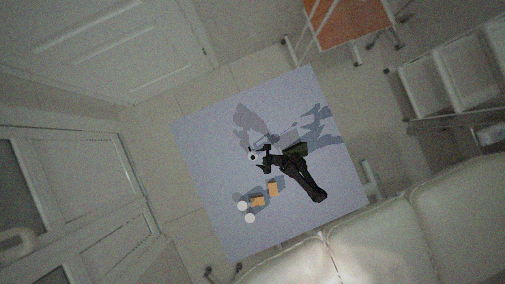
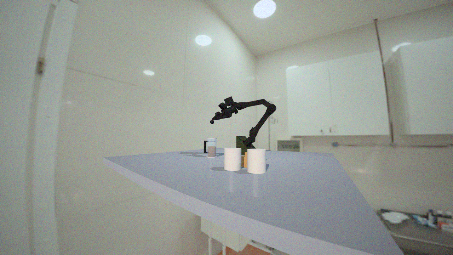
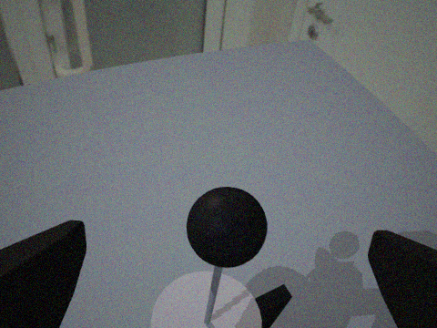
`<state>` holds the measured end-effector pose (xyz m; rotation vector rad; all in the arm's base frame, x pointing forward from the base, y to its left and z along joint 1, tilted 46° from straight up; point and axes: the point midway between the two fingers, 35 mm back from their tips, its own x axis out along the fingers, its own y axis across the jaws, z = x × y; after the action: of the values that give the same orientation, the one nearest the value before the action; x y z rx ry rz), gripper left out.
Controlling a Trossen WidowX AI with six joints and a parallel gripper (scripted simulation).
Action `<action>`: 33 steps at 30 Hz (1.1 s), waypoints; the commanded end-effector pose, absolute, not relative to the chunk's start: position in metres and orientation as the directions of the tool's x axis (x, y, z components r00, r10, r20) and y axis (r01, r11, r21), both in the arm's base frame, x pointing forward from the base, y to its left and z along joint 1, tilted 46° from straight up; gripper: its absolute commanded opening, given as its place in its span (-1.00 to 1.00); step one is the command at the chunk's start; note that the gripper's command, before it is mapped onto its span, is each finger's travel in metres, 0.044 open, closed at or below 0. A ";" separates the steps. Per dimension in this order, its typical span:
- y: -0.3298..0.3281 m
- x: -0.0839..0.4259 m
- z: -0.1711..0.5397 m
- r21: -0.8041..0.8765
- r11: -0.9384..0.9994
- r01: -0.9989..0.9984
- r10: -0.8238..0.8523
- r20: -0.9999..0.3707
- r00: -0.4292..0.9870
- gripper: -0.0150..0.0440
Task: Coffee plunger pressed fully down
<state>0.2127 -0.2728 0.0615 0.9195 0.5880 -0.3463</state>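
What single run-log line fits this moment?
gripper: open, empty | plunger knob: raised, between fingers | press: upright

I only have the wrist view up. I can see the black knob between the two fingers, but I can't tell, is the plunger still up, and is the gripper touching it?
Observer: The exterior view shows the plunger knob raised high on its rod above the coffee press, so it is not pressed yet.
Operator: And contact?
Observer: The gripper is open and holds nothing; its tips sit right beside the knob, and I cannot tell whether they touch.
Operator: Anything close by that it could hit?
Observer: Two white cylinders and orange blocks stand apart from the press, off to one side.
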 end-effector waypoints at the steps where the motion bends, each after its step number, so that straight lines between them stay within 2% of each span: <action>1: -0.271 0.217 0.054 0.644 0.557 0.524 -0.027 -0.616 0.787 1.00; 18: -0.270 0.237 0.039 0.646 0.558 0.521 -0.027 -0.613 0.789 1.00; 29: -0.270 0.237 0.039 0.646 0.558 0.521 -0.027 -0.613 0.789 0.02; 33: -0.270 0.237 0.039 0.646 0.558 0.521 -0.027 -0.613 0.789 -0.07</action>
<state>0.2372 -0.2711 0.0404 0.9253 0.5914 -0.3443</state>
